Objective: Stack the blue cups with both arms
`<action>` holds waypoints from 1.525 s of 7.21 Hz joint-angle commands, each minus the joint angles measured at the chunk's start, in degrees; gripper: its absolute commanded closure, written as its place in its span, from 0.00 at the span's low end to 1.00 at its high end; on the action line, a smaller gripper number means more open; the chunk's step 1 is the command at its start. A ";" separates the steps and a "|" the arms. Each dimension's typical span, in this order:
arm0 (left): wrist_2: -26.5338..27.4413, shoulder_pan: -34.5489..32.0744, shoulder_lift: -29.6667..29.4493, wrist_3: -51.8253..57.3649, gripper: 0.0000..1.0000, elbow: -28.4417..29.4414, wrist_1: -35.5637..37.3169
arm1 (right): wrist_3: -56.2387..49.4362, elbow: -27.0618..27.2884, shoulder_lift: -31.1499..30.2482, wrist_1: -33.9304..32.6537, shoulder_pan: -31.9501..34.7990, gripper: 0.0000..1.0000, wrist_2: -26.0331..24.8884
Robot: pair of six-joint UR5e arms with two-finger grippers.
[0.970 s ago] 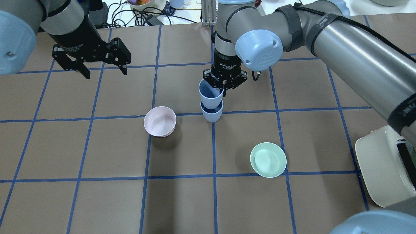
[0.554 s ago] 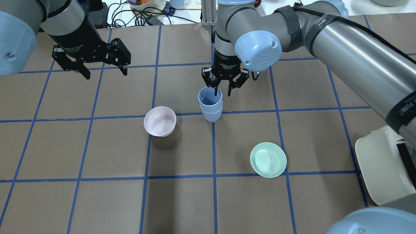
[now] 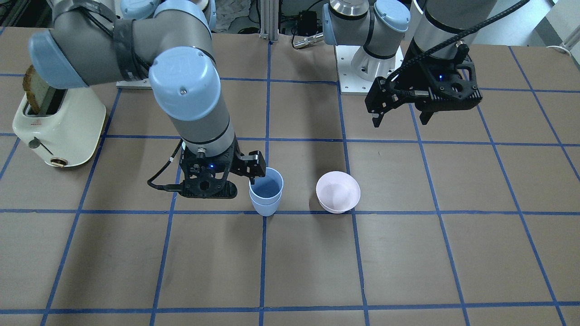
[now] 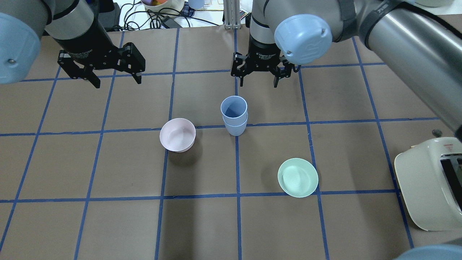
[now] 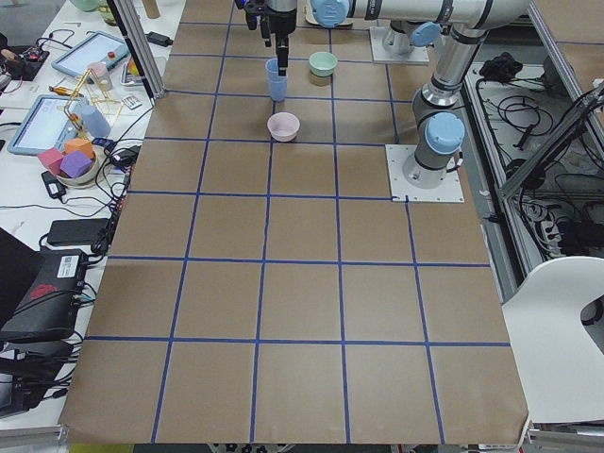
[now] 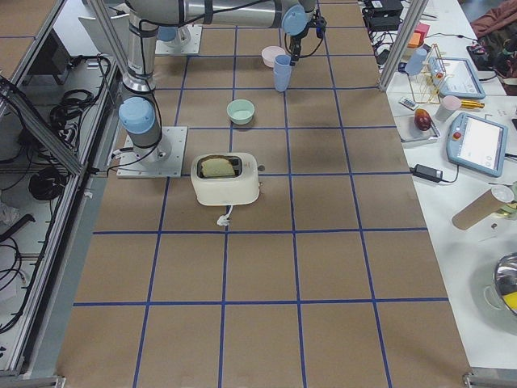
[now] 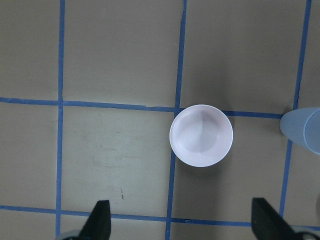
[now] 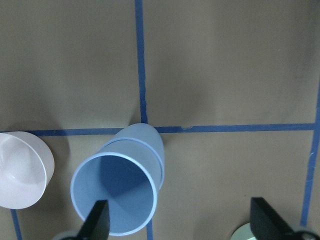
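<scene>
Blue cups (image 4: 234,116) now nested; R gripper (image 4: 258,83) lets go, lifts clear, fingers spread. L gripper (image 4: 118,83) spread too, idle. Looks like you're done.

Blue cups (image 4: 234,115): matte plastic, smooth walls. Pink bowl (image 4: 177,134) and green bowl (image 4: 297,177): smooth plastic, faint sheen. Table (image 4: 126,166): matte brown paper, blue tape grid; arms (image 4: 408,32): satin grey metal.
</scene>
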 commanded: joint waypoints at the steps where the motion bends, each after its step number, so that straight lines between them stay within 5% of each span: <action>1: 0.00 -0.09 0.00 0.00 0.00 0.00 0.00 | -1.18 0.19 -5.05 6.26 -4.50 0.00 -3.75; 7: 0.00 -0.09 0.00 0.00 0.00 -0.09 -0.09 | -10.86 10.11 -17.63 7.89 -10.32 0.00 -4.89; 11: 0.09 -0.18 0.35 0.00 0.00 -0.61 0.00 | -14.55 10.21 -18.78 8.77 -10.67 0.00 -4.89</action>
